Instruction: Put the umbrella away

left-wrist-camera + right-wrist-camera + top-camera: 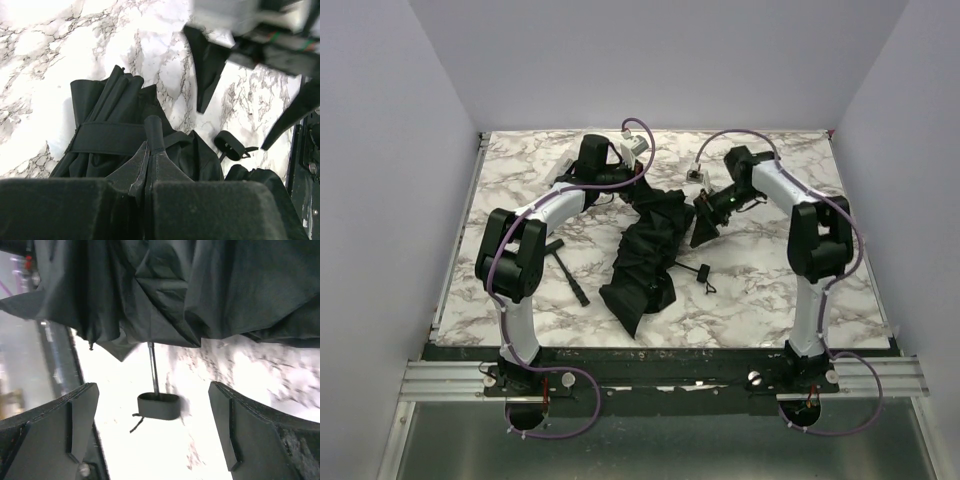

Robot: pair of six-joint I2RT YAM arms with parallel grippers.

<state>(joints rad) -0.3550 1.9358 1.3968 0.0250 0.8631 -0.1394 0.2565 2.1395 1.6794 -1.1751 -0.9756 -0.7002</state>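
Umbrella [645,262] sprawls mid-table, centre frame, canopy collapsed but loose and bunchy. Left gripper [148,167] is pinched tight on its upper end. Right gripper [152,386] gapes wide, empty, handle [159,406] just beyond. Collapsed, yes; tidied and stowed, not yet.

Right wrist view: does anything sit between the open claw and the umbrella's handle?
Nothing visible does. The right claw is open, and the handle lies on the bare table in line with the gap between its fingers. Only the thin shaft runs from it up into the umbrella canopy beyond.
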